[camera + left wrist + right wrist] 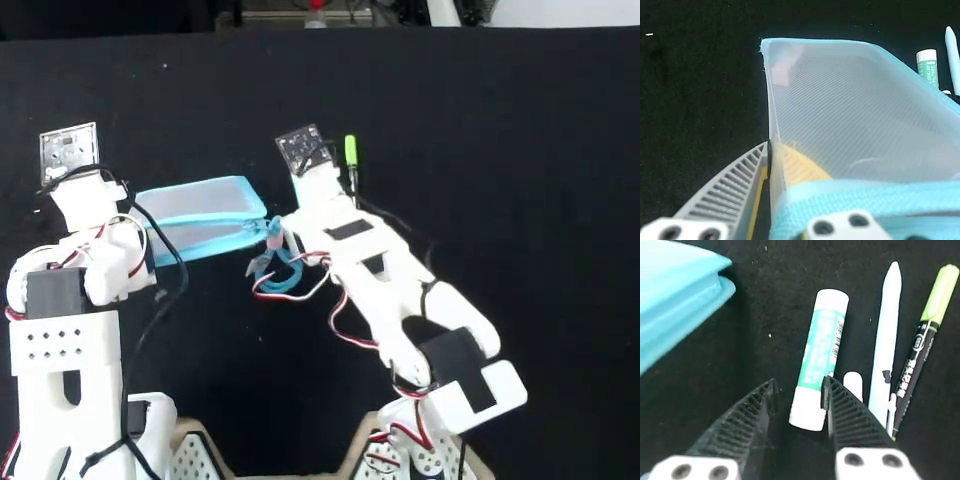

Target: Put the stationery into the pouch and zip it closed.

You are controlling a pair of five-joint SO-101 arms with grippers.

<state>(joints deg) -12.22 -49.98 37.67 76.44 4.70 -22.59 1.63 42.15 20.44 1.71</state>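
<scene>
- The left hand [145, 228] is clamped on the 9 o'clock end of the pouch [205, 215]. It pinches only thin mesh, so I think the pouch can slip out or fold if something pushes on it.
- The yellow [797, 167] showing through the mesh is this hand's own finger. I cannot tell how wide the mouth stands. If it is narrow, an item can catch on the edge.
- The cables [288, 278] of the right arm hang just beside the 3 o'clock end of the pouch. They may hook on the zip there when the arm swings over.
- The right hand [799, 395] has its jaws apart, and only the near end of the glue stick [820, 355] lies between them. The stick is round, so a grasp so close to its end may let it tilt or roll away on the worktop [765, 300].
- At 3 o'clock of the stick, near it, lie a white pen [887, 350] and then a green marker [927, 340]. A jaw that closes badly can knock them away, or pinch the pen together with the stick.
</scene>
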